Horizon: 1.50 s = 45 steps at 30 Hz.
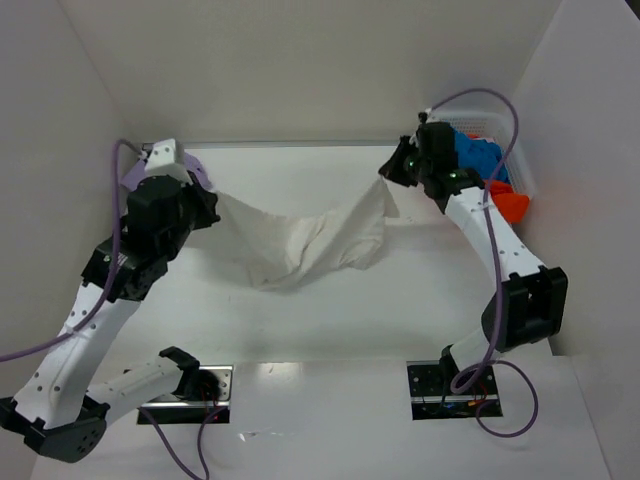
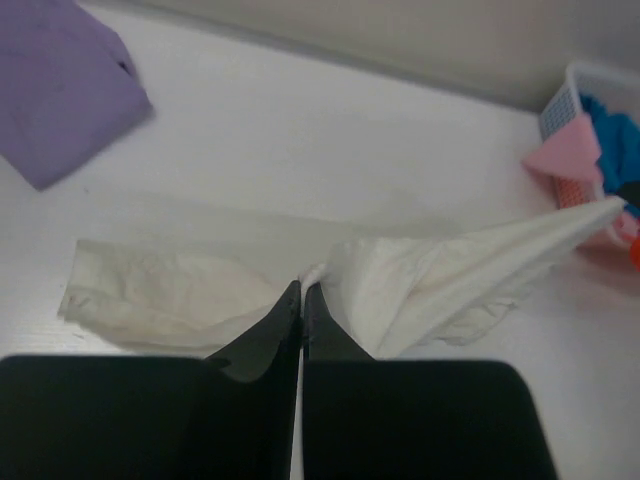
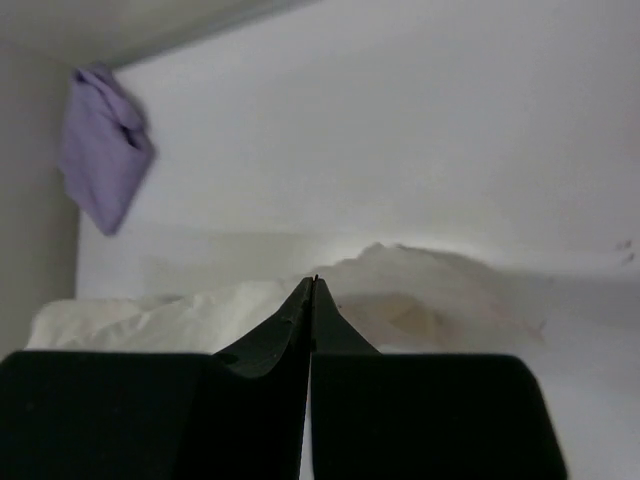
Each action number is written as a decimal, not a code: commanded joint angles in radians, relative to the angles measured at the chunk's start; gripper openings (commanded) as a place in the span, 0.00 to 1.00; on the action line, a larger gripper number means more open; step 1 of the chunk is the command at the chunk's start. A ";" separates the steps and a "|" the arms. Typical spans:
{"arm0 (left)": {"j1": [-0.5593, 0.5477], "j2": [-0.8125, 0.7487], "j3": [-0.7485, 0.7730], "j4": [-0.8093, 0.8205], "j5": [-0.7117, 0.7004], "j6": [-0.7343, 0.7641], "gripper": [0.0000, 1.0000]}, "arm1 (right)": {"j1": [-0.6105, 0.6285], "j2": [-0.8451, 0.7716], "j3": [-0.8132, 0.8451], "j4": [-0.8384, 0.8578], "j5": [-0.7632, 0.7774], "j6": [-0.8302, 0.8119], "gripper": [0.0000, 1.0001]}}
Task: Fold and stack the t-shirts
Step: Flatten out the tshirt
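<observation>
An off-white t-shirt (image 1: 300, 245) hangs stretched between both grippers, sagging to the table in the middle. My left gripper (image 1: 212, 205) holds its left end; in the left wrist view the jaws (image 2: 303, 287) are shut on a pinch of the off-white cloth (image 2: 420, 285). My right gripper (image 1: 390, 178) holds the right corner up near the basket; its jaws (image 3: 313, 282) are pressed together over the off-white cloth (image 3: 150, 325). A folded lavender t-shirt (image 2: 65, 85) lies at the far left corner, mostly hidden behind the left arm in the top view (image 1: 135, 178).
A white mesh basket (image 1: 497, 122) stands at the far right against the wall, holding a blue shirt (image 1: 478, 158) and an orange-red shirt (image 1: 510, 205); a pale pink shirt (image 2: 570, 150) drapes over its rim. White walls close in the back and both sides.
</observation>
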 commanded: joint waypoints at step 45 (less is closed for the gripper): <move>0.012 0.021 0.223 0.077 -0.157 -0.002 0.00 | -0.221 -0.374 0.077 0.001 -0.208 0.002 0.15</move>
